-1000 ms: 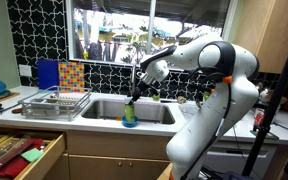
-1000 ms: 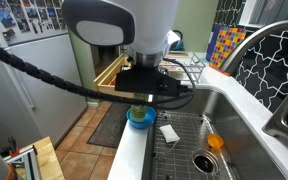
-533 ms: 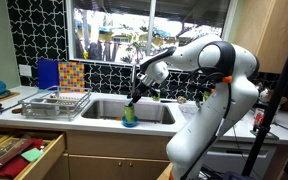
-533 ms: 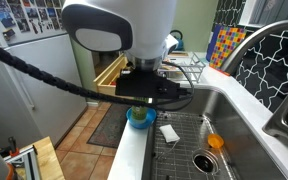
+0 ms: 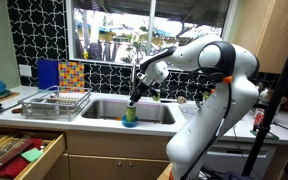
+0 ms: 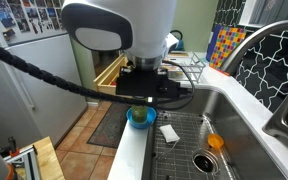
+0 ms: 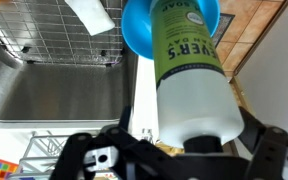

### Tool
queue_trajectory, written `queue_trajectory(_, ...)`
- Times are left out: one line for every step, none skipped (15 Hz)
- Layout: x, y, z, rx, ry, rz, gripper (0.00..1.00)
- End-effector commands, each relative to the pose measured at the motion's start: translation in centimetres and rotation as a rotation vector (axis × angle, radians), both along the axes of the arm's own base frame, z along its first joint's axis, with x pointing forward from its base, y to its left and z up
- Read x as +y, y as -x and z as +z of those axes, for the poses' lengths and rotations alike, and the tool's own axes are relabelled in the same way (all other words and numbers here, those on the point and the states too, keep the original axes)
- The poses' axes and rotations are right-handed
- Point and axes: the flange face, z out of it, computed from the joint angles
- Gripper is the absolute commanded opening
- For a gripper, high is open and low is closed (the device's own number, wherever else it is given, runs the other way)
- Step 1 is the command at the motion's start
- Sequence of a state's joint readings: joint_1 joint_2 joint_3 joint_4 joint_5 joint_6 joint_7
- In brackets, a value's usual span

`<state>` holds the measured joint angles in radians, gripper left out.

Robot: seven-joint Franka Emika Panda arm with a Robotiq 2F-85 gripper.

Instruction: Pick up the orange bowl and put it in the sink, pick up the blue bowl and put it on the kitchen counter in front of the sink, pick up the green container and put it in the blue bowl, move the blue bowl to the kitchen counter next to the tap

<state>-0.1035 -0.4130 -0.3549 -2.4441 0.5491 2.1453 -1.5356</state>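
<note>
A: Anything you can actually read?

B: Only on the green container [image 7: 189, 70] in the wrist view. Its green label carries big dark capitals that end in "YER'S", running along the curved side.

A: Any smaller print?

B: A few dark lines near that word, too small to make out. Both exterior views show nothing legible.

A black-and-white patterned tile wall [image 5: 34, 30] is seen behind, broken by a wide daylit window [image 5: 114, 25]. Light wooden cabinets [image 5: 114, 152] and an open wooden drawer [image 5: 56, 152] are shown below. A terracotta tiled floor [image 6: 76, 140] is visible.
</note>
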Motion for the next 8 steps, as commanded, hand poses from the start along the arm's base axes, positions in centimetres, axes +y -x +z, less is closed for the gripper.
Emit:
queue_trajectory(-0.2,0.2,2.8,-0.024,-0.036,-0.044,1.00)
queue_trajectory(-0.4,0.2,3.9,-0.030,-0.034,-0.062,1.00)
queue_trajectory(-0.6,0.2,5.3,-0.008,-0.045,-0.081,1.00)
queue_trajectory(-0.8,0.3,6.5,0.003,-0.060,-0.094,1.00)
queue_trajectory(-1.0,0.2,7.8,0.025,-0.077,-0.109,1.00)
queue_trajectory(-1.2,0.1,8.9,0.037,-0.093,-0.127,1.00)
queue_trajectory(-1.7,-0.1,10.1,0.043,-0.104,-0.156,1.00)
queue_trajectory(-1.0,-0.1,8.5,0.010,-0.089,-0.121,1.00)
